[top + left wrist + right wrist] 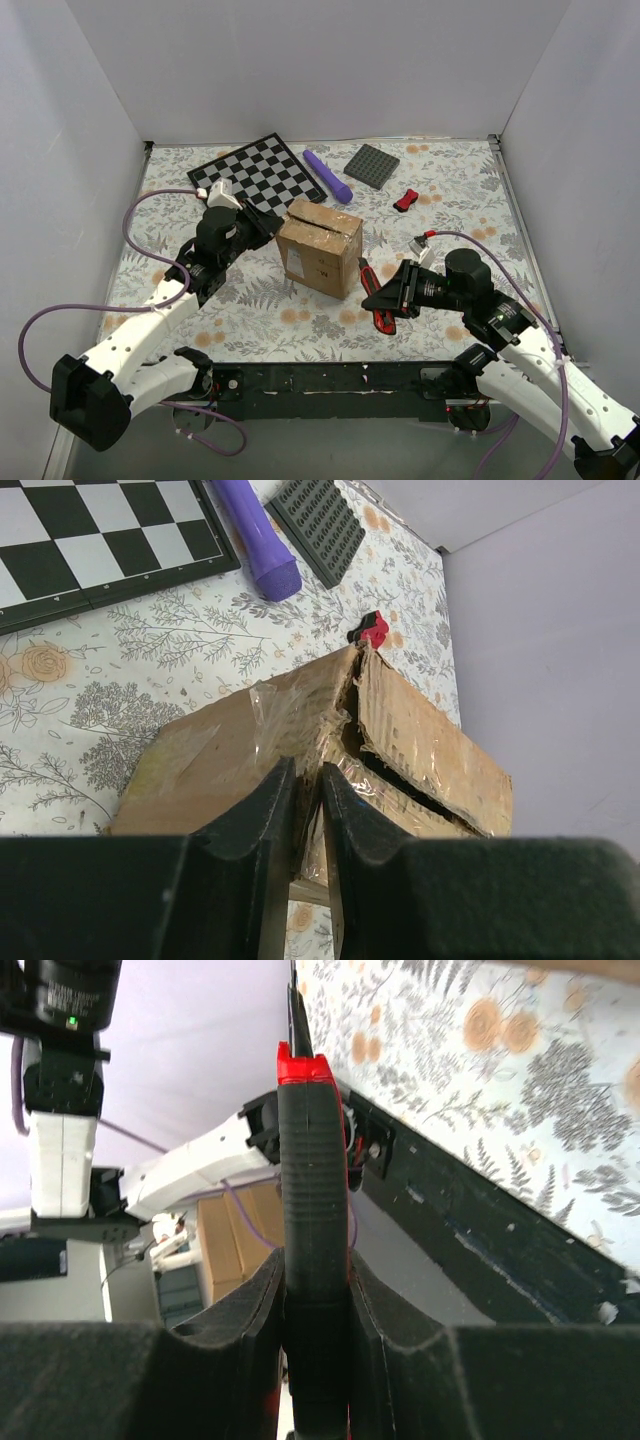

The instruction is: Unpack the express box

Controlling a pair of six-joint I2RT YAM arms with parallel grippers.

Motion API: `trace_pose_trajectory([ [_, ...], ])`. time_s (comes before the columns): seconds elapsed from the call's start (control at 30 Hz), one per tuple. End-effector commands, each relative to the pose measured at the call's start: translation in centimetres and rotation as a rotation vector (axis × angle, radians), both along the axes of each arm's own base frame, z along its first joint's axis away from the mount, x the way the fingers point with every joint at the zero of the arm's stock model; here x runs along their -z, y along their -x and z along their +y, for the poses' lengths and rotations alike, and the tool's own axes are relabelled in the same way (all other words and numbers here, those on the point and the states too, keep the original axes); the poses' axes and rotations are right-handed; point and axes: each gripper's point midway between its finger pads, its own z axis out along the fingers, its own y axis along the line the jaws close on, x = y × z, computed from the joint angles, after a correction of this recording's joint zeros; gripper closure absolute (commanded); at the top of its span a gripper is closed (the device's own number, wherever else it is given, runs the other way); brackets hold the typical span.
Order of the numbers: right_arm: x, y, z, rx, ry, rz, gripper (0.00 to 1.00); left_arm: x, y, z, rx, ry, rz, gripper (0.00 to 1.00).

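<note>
The box (pixel 320 250) stands mid surface (pixel 450 200), top flaps still down, with a gap along the seam. My left hand (pixel 308 778) is nearly closed at a flap edge; I cannot tell if it grips. My right hand (pixel 386 292) clamps a red-and-black knife (pixel 312 1160).

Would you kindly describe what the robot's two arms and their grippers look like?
Both the left arm and right arm have white links, black joints and a purple cable looping alongside. The left gripper and right gripper have black, wedge-shaped fingers.
</note>
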Motion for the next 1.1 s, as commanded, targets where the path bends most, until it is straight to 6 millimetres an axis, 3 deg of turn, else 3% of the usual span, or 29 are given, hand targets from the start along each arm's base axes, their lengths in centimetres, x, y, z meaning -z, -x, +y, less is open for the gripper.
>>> trace_pose_trajectory([
  [0.0, -1.6, -2.9, 0.0, 0.114, 0.009, -0.117, 0.99, -0.3, 0.6, 0.5, -0.002, 0.001, -0.028, 1.00],
  [0.23, -2.7, -5.0, 0.8, 0.148, -0.032, -0.144, 0.99, -0.4, 0.8, 0.2, 0.018, 0.002, -0.033, 1.00],
  [0.53, -5.0, -5.9, 1.1, 0.158, -0.062, -0.207, 0.99, -0.5, 0.9, 0.1, 0.024, 0.003, -0.036, 1.00],
  [1.07, -3.3, -5.5, 0.9, 0.146, -0.042, -0.147, 0.99, -0.4, 0.9, 0.2, 0.021, 0.001, -0.033, 1.00],
])
